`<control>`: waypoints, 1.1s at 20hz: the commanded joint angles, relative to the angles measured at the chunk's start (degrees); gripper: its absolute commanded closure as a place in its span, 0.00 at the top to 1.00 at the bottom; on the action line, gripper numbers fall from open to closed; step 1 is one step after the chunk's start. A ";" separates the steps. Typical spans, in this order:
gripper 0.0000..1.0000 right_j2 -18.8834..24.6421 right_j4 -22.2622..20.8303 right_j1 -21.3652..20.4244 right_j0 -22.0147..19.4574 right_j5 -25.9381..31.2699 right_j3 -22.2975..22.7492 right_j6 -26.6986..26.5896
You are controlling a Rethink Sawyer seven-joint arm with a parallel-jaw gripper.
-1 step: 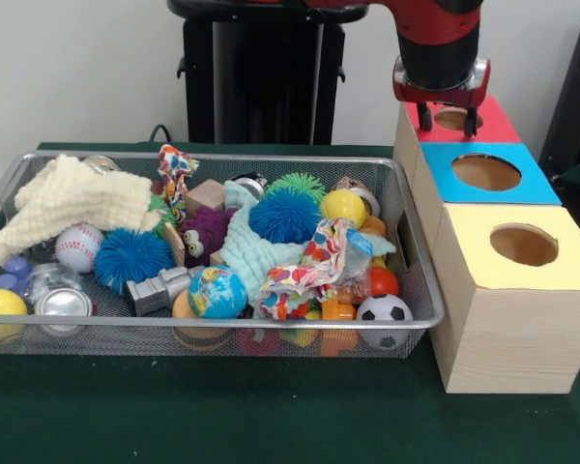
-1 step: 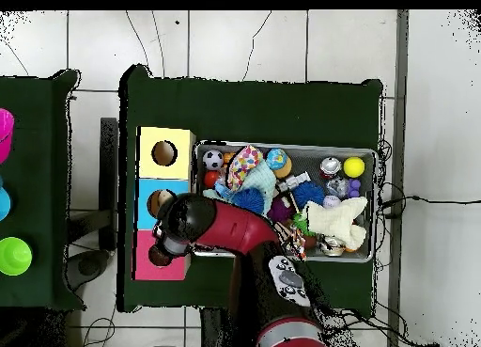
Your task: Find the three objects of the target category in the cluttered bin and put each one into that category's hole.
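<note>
My gripper (image 1: pixel 449 122) hangs just over the hole of the red-topped box (image 1: pixel 498 128), the farthest of three wooden boxes. Its two short fingers (image 1: pixel 424 118) stand apart, open, with nothing between them. In the overhead view the arm's head (image 2: pixel 169 238) covers part of that red box (image 2: pixel 141 268). The wire bin (image 1: pixel 420 307) beside the boxes holds a jumble: a baseball (image 1: pixel 78 246), a globe ball (image 1: pixel 217 292), a soccer ball (image 1: pixel 384 311), a yellow ball (image 1: pixel 345 206), blue spiky balls (image 1: pixel 284 215), a purple plush (image 1: pixel 205 235) and cream cloth (image 1: pixel 72 198).
The blue-topped box (image 1: pixel 486 172) and the yellow-topped box (image 1: pixel 524 245) stand nearer in the same row, each with a round hole. The bin (image 2: pixel 371 155) fills the green table's (image 2: pixel 254 108) middle. Another table with coloured cups (image 2: pixel 13 256) stands off to one side.
</note>
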 commanded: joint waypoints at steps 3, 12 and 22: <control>1.00 2.99 -11.36 27.06 -0.69 -47.87 -8.21 7.04; 1.00 1.46 -12.92 27.36 0.77 -47.49 -9.53 9.12; 1.00 -3.01 -18.16 14.55 5.00 -40.26 -3.39 9.11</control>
